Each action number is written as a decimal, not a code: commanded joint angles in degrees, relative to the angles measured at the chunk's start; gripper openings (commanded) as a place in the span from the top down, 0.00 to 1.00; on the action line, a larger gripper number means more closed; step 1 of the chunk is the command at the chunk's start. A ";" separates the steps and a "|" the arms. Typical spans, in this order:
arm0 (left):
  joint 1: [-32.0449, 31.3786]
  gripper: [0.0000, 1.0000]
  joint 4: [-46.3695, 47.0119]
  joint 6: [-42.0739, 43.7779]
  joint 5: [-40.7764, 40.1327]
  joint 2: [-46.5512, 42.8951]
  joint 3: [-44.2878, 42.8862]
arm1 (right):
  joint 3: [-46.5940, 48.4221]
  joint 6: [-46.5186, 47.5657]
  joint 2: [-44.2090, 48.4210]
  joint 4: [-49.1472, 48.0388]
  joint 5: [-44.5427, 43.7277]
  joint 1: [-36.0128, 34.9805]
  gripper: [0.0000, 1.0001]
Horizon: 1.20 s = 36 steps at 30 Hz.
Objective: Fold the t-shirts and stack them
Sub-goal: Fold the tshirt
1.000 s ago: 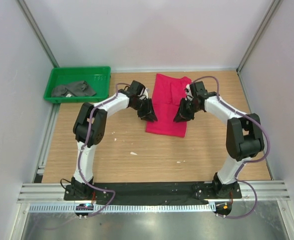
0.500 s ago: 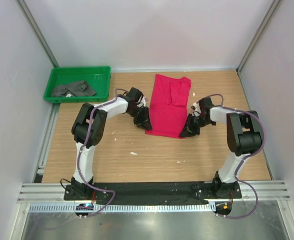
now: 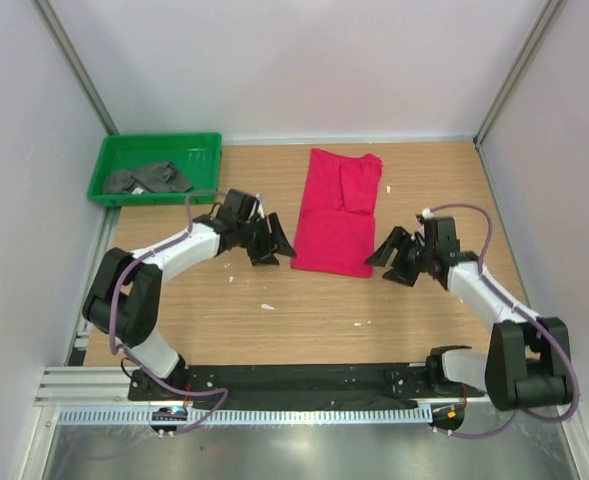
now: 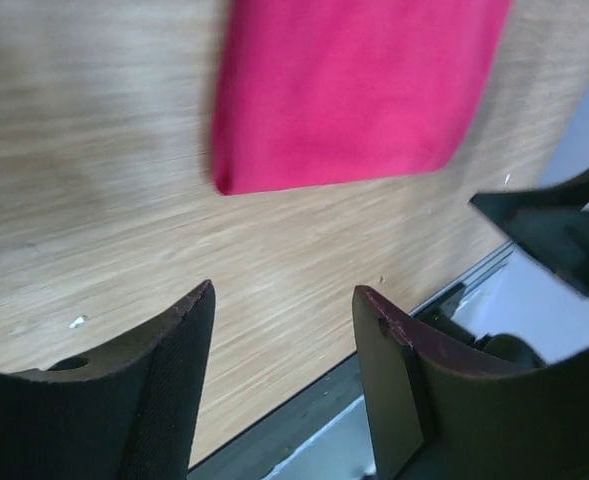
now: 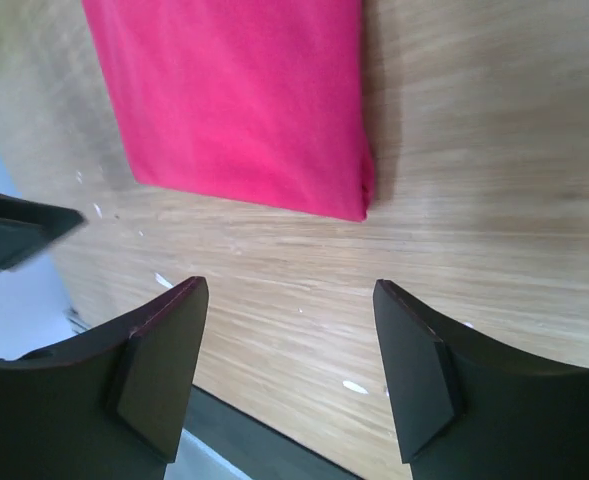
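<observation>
My left end effector (image 3: pixel 277 244) sits low over the wooden surface (image 3: pixel 304 310), just beside the near left corner of the red t-shirt (image 3: pixel 339 215). Its jaws stand apart with nothing between them. My right end effector (image 3: pixel 384 255) is on the other side, just off the shirt's near right corner, and its jaws are likewise spread and empty. Neither one touches the cloth. The red t-shirt lies flat toward the far middle of the surface, folded into a long narrow rectangle with a sleeve laid over its far end. Both wrist views show its near edge as a tidy fold just ahead of my fingers. The dark grey t-shirt (image 3: pixel 149 179) lies crumpled inside the green tray (image 3: pixel 154 140) at the far left corner, well apart from the red one. A few white specks (image 3: pixel 267 306) dot the wood near me.
</observation>
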<state>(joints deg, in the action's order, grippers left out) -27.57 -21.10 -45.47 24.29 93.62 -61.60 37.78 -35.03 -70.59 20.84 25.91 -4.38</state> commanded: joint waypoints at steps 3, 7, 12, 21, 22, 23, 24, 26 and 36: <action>1.21 0.42 32.81 -24.11 0.94 0.16 14.90 | -17.29 -24.29 6.51 -28.64 -1.82 -0.36 0.27; 1.21 0.42 41.66 -33.61 -2.85 1.73 18.88 | -21.69 -28.07 7.39 -34.27 -5.08 -0.36 0.28; 1.21 0.43 43.78 -37.76 -5.57 3.32 21.61 | -22.93 -28.88 2.57 -38.95 -5.52 -0.45 0.35; 1.38 0.41 10.93 -11.68 -5.83 6.48 5.90 | -3.95 -3.03 -8.60 -8.38 -9.21 -0.72 0.39; 1.38 0.39 8.99 -8.87 -6.27 7.09 4.32 | -3.42 -1.20 -8.95 -7.75 -9.30 -0.72 0.39; 1.38 0.38 7.49 -6.84 -5.84 7.97 2.91 | -2.81 -0.49 -9.56 -8.09 -8.08 -0.72 0.38; 1.38 0.38 5.83 -5.08 -5.05 10.33 0.46 | -2.45 0.04 -10.70 -8.10 -6.94 -0.72 0.38; 1.29 0.38 5.20 -1.12 -1.90 12.97 -1.58 | -1.23 1.27 -14.91 -9.67 -4.13 -1.68 0.40; 1.38 0.40 4.58 3.19 3.48 21.07 -5.98 | 1.16 5.67 -23.19 -10.73 -3.50 -4.67 0.42</action>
<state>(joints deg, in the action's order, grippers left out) -26.30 -12.23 -47.18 27.81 111.61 -67.29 40.38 -33.98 -90.17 6.46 26.81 -8.40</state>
